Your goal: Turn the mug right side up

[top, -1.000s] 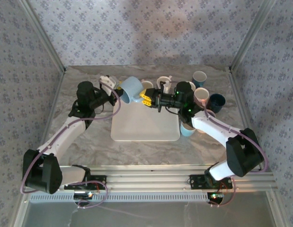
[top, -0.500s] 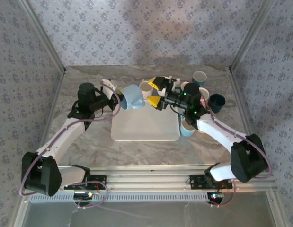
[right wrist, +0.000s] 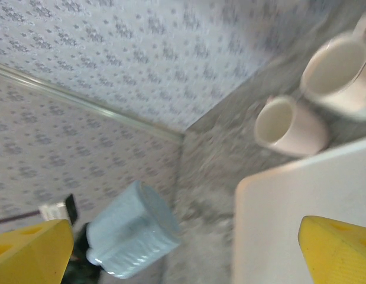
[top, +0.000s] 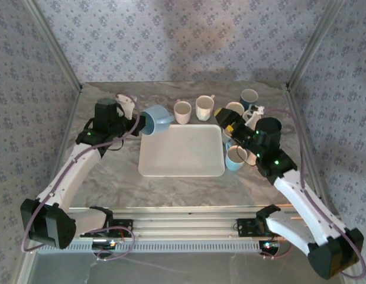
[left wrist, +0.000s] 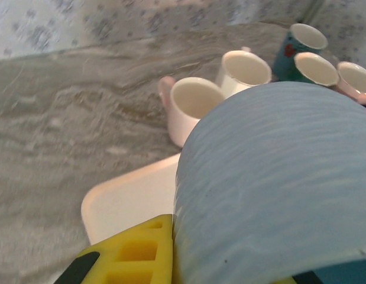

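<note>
The light blue ribbed mug point(top: 156, 118) hangs on its side in the air over the tray's back left corner. My left gripper point(top: 142, 122) is shut on it. In the left wrist view the mug point(left wrist: 271, 177) bulks large beside a yellow finger point(left wrist: 132, 254). My right gripper point(top: 229, 126) stands open at the tray's right edge, well apart from the mug. In the right wrist view the mug point(right wrist: 132, 239) shows far off between the wide yellow fingertips point(right wrist: 29, 248), and nothing lies inside my right gripper point(right wrist: 183, 251).
A white tray point(top: 181, 157) lies mid-table. Upright cups stand behind and right of it: several cream and pink ones point(top: 182, 110) point(top: 204, 107), a teal one point(top: 249, 97), a dark blue one point(top: 270, 126) and a light blue one point(top: 236, 158). Patterned walls close in the table.
My right gripper has opened, let go of the mug and drawn back to the right. The left arm has swung the mug a little to the left, still holding it.
</note>
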